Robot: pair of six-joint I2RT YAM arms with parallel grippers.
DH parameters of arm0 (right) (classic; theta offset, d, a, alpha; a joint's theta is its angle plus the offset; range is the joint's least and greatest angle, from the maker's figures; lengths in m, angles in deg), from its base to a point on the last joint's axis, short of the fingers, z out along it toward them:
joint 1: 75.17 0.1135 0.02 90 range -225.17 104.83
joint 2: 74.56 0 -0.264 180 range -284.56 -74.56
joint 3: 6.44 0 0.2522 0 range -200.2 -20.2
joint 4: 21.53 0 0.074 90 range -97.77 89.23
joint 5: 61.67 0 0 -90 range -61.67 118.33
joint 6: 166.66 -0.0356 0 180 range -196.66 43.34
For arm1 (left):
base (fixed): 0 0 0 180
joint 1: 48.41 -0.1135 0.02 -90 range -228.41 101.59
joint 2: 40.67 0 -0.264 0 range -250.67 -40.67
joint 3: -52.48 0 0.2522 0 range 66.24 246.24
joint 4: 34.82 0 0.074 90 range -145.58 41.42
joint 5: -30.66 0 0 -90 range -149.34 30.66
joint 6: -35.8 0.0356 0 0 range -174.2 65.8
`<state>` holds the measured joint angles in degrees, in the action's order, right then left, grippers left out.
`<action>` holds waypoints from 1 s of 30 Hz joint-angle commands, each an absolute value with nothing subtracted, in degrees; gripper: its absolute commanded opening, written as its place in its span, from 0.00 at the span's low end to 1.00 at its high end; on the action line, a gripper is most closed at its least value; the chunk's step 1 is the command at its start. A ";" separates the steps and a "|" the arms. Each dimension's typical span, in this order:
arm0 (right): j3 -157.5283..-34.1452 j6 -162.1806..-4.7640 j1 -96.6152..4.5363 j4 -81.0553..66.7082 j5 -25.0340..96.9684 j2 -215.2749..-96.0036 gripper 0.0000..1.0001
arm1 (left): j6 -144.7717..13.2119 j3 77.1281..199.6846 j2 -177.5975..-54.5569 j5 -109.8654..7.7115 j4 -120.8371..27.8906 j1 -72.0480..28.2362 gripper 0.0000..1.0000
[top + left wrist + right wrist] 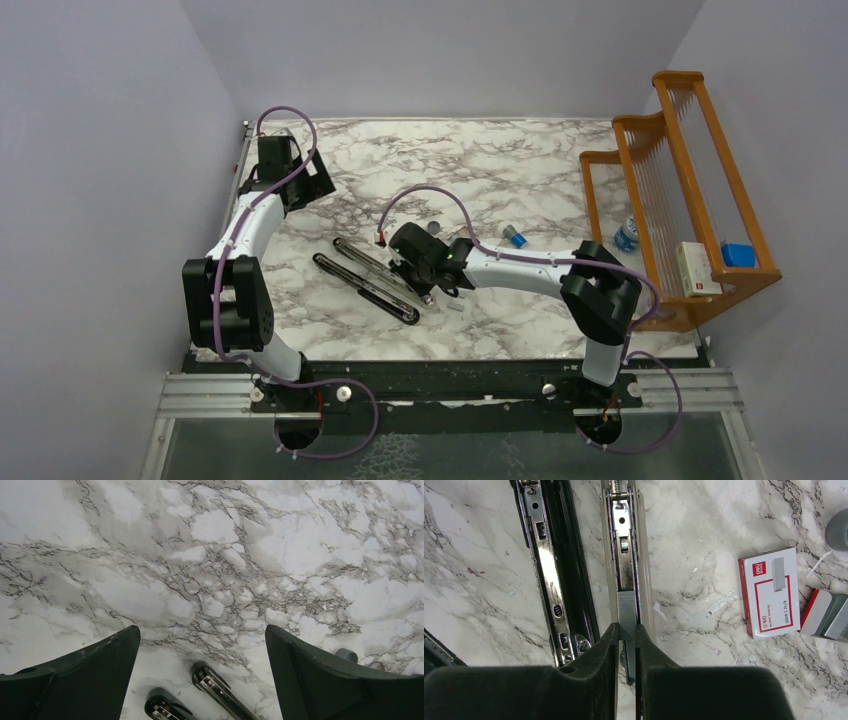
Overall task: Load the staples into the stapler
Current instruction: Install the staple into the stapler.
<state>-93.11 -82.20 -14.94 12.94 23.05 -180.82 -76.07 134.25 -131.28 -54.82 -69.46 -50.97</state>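
Silver staples pinched by the right gripper lie in the open stapler; letting go and shutting seem left.

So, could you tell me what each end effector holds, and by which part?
The right end effector pinches a short silvery-grey metal staple strip by its near end; the left end effector, nothing.

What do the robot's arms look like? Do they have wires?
The left arm and right arm are smooth white tubes joined by chunky black blocks. A thin purple cable loops along each one. The left pincer and right pincer each have two thick, dull black fingers. No writing shows on them.
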 commanded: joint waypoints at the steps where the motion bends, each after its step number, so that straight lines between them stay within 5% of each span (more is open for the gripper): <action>1: -94.90 -82.41 -14.52 14.29 22.26 -182.00 0.15 | -76.44 133.67 -131.90 -53.87 -68.42 -51.39 0.98; 30: -92.09 -82.56 -14.54 10.08 20.97 -177.35 0.15 | -76.43 133.65 -131.92 -53.71 -68.42 -51.46 0.98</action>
<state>-92.87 -82.20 -14.90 11.98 22.70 -179.53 -76.07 134.25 -131.39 -54.67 -69.44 -51.04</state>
